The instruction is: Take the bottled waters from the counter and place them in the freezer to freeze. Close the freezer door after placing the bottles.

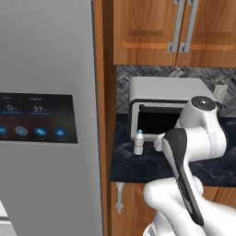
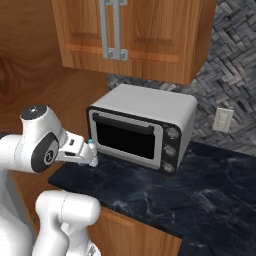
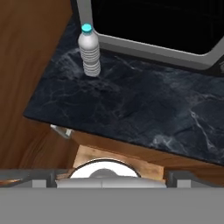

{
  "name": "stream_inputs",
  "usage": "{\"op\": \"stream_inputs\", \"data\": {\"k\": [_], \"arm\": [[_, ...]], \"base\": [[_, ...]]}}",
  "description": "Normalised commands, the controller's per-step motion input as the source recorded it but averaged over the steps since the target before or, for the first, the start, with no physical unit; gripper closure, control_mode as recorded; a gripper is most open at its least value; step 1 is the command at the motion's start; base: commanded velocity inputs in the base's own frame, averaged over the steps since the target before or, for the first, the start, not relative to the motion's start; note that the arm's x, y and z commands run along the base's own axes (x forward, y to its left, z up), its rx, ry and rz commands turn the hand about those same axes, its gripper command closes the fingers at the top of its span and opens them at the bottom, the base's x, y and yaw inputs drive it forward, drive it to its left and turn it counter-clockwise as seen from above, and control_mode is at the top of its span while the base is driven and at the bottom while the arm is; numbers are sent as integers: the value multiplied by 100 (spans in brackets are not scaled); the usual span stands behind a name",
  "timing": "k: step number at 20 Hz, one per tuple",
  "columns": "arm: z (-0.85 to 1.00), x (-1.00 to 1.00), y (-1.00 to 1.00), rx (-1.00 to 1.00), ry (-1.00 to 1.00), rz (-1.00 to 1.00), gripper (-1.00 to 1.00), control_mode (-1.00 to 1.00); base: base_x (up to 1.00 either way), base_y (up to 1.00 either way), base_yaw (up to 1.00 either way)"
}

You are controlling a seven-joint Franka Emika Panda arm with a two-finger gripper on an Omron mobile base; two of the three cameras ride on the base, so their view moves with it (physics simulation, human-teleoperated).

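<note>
Bottle [image 3: 89, 51] stands upright on the tabletop [image 3: 140, 109], near its left end, just in front of the toaster oven [image 2: 142, 127] and close to its left corner. It lies ahead of the gripper and off to the left in the hand view, long axis vertical. The gripper holds nothing, jaws spread wide. The left base view alone shows the fridge door [image 1: 46, 115] with its dark display; the right base view shows the oven's knobs.

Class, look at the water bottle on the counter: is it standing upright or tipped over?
Upright. The water bottle stands on its base on the counter, cap on top, beside the toaster oven.
</note>
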Motion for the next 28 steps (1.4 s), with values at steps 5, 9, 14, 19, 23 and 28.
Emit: {"op": "stream_inputs", "data": {"k": [5,9,14,19,23,28], "arm": [[-59,43,-4,24,-19,18,-100,-100],[-46,40,-26,36,-2,25,-100,-100],[-59,14,0,1,-24,22,-100,-100],[-45,3,-12,0,-54,15,-100,-100],[-34,10,-4,0,-42,15,-100,-100],[-10,16,0,6,-13,9,-100,-100]], "base": [[0,0,0],[0,0,0],[0,0,0],[0,0,0],[0,0,0],[0,0,0]]}}
